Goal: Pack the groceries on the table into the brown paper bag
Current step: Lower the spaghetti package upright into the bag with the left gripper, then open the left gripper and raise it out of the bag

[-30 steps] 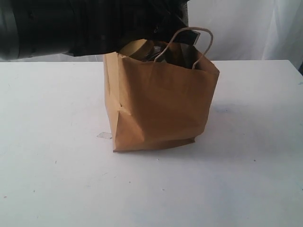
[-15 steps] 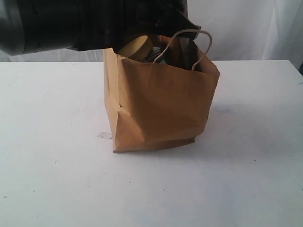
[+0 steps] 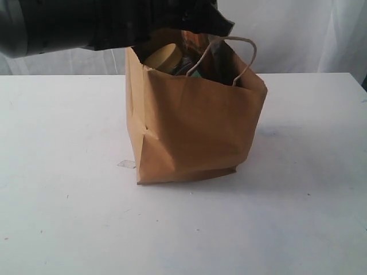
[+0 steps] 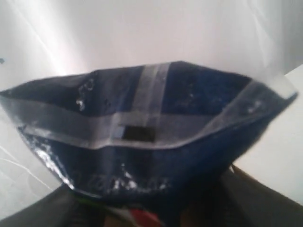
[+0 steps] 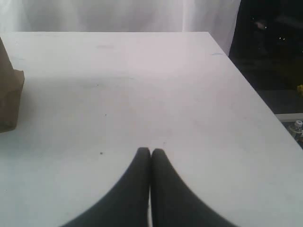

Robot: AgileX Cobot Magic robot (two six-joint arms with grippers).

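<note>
The brown paper bag [image 3: 195, 132] stands upright mid-table, mouth open. Inside it, the clear jar's mustard lid [image 3: 163, 57] shows near the left rim. My left gripper [image 3: 198, 20] hovers just above the bag's mouth, partly open, with the spaghetti pack [image 4: 156, 156] between its fingers. The dark blue pack fills the left wrist view, a strip of its red, white and green flag showing at its base. Its fingers are mostly hidden behind the pack. My right gripper [image 5: 150, 152] is shut and empty, low over the bare table [image 5: 142, 85]. The other groceries are hidden.
A twisted cord handle [image 3: 243, 54] arches above the bag's rim. A small clear scrap [image 3: 126, 164] lies on the table [image 3: 69, 217] by the bag's left foot. A bag corner [image 5: 9, 99] and the table's far edge [image 5: 251, 90] appear in the right wrist view.
The left arm has risen from inside the bag's mouth to just above it, uncovering the mustard lid. The bag has not moved.
</note>
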